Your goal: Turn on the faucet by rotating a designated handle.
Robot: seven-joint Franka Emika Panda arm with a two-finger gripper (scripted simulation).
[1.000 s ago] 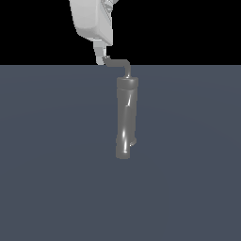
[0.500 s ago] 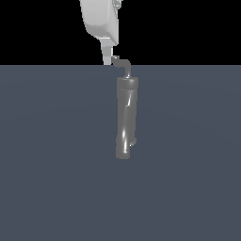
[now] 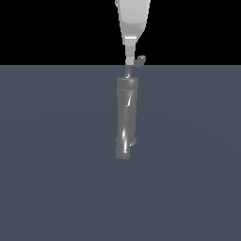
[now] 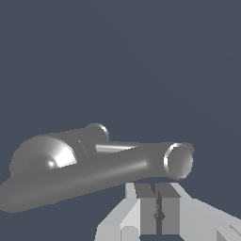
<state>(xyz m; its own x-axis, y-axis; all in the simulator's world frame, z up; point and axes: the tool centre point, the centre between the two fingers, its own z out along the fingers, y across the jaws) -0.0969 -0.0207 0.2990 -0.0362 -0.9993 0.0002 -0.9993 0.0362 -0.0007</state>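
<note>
faucet (image 3: pixel 126 117) stands upright at the exterior frame's centre on the grey floor (image 3: pixel 52 160), its handle (image 3: pixel 137 63) at top centre. arm (image 3: pixel 133 19) drops straight down from the top edge; gripper (image 3: pixel 128 60) nearly closed, fingertips touching the handle.

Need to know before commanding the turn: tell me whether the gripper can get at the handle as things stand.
Probably yes. In the exterior view the gripper is already down at the handle above the faucet, with nothing between them. The wrist view shows the jaws nearly together; actual contact cannot be confirmed.
</note>
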